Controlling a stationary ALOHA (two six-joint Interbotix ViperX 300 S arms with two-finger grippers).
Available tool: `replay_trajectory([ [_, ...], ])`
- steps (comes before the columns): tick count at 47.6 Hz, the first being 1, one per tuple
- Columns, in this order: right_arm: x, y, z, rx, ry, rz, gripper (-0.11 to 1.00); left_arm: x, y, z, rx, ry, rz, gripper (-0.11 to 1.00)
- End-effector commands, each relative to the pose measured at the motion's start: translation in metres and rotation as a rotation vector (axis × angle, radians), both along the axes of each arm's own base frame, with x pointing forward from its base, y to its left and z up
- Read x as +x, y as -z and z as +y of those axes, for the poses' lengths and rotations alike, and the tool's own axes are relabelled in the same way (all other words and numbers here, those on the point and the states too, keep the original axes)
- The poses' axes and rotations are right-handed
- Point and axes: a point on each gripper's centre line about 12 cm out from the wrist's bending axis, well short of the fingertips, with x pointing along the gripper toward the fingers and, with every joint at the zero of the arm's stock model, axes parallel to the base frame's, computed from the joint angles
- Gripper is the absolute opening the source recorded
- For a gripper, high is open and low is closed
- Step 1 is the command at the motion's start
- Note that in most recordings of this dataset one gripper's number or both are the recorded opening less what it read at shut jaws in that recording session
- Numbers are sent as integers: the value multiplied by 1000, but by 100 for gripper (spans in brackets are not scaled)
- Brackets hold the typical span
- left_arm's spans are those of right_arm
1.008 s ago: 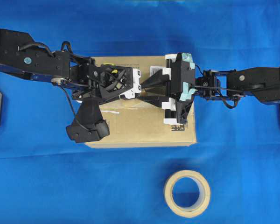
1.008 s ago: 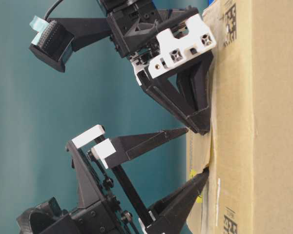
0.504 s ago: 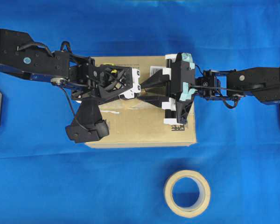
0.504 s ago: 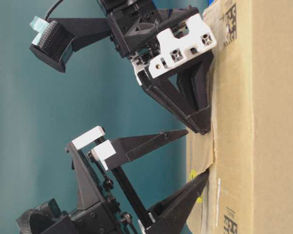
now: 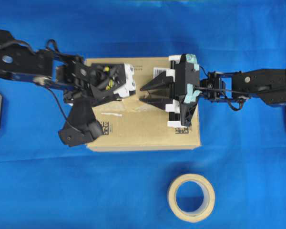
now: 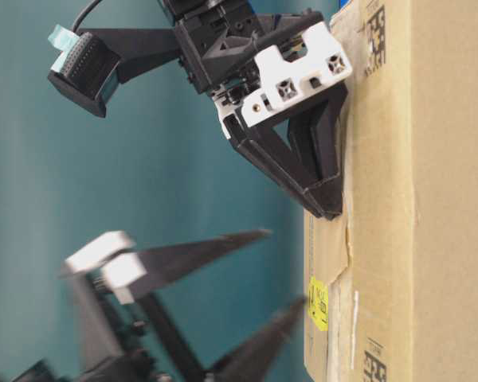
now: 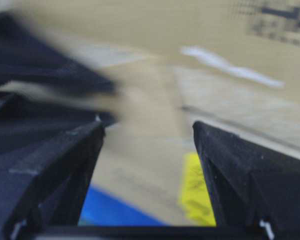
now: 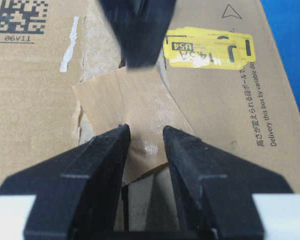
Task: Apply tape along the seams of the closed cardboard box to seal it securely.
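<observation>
- The cardboard box (image 5: 143,119) sits on the blue cloth (image 5: 133,191), and everything below is placed relative to it.
- The tape (image 8: 127,117), a tan square piece, lies crooked on the box top across the seams (image 8: 124,192), beside the yellow sticker (image 8: 207,45).
- The right gripper (image 8: 145,142) is on the box's right half, its fingers (image 8: 102,160) spread with a gap between them; the tips rest on or just at the near edge of the tape. It grasps nothing.
- The left gripper (image 5: 126,88) is above the box's left half near the back edge; its jaws stand wide apart and empty. In the table-level view it is blurred, so I can only say its tips appear clear of the box top.
- A beige tape roll (image 5: 191,197) lies flat on the cloth in front of the box, well apart from it.
- A black matrix code (image 8: 21,16) is printed on the box top, on the far side of the seam from the sticker.
</observation>
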Motion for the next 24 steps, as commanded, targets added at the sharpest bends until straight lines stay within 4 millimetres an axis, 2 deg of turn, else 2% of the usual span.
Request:
replay_trajectory([
  [1,-2,-11,1,-3,-4,-31,38,-1,-20,-4,-28,-23,-149,66],
  [7,-6,-26,2,-7,-4,-67,38,-3,-24,-10,-100,-76,-277,59],
  [16,-8,-55,-1,-23,0,-165,34,-6,-32,-13,-291,-215,-403,37],
  [18,-9,-57,-3,-25,5,-177,30,-6,-32,-13,-339,-249,-412,31],
  [24,-8,-60,-9,-28,19,-196,5,-8,-25,-13,-486,-363,-419,18],
])
